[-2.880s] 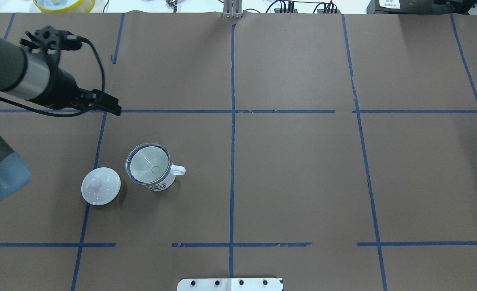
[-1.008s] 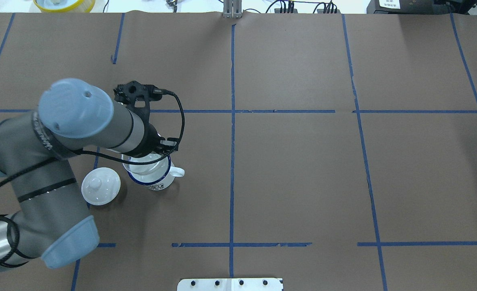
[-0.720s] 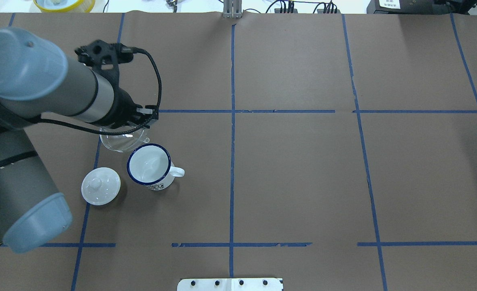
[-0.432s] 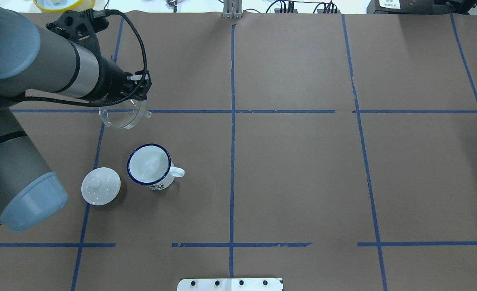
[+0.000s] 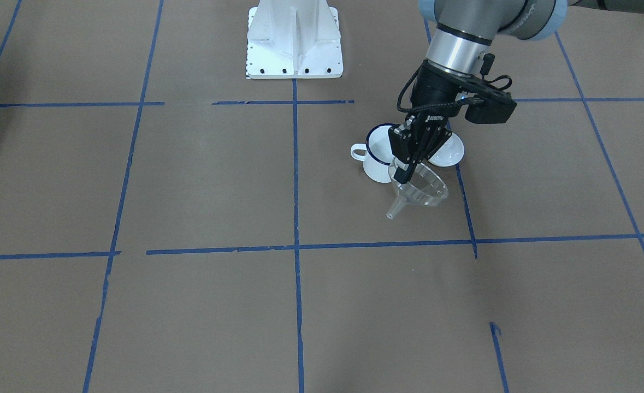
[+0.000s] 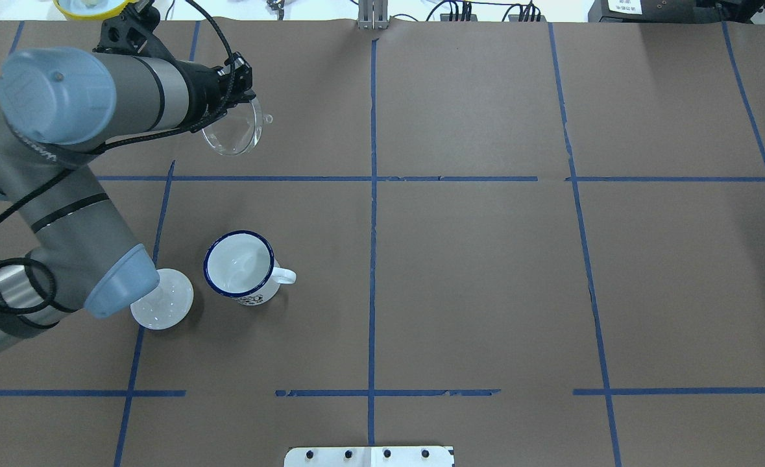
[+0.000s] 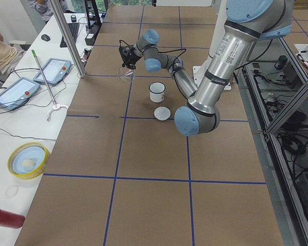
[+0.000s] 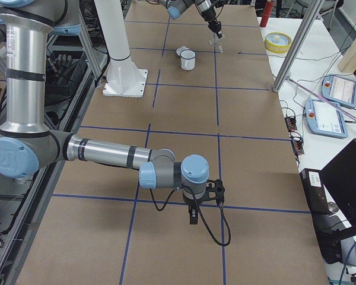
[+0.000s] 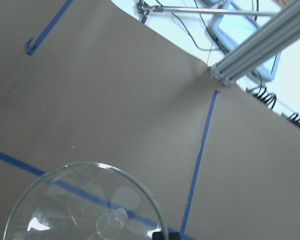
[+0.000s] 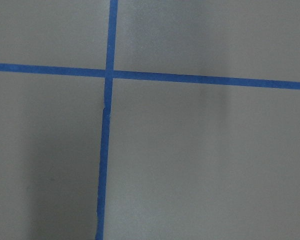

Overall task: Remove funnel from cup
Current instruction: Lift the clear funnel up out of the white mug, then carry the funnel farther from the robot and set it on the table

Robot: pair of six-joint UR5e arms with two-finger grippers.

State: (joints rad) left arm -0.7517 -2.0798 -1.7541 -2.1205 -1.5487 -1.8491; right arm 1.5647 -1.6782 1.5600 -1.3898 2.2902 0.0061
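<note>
Now the left jaws pinch the rim of the tilted funnel [image 6: 231, 133] above the desk [image 6: 486, 272], well apart from the cup [image 6: 239, 266]; right jaws: empty, cannot tell whether open or closed.

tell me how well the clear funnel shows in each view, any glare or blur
Overhead view: the funnel is in focus but faint, a pale ring with small glints against the brown table. Front-facing view: rim and spout are clearly outlined, with no strong glare. Left wrist view: closest, with bright white glints low on the bowl. Side views: too small to judge.
</note>
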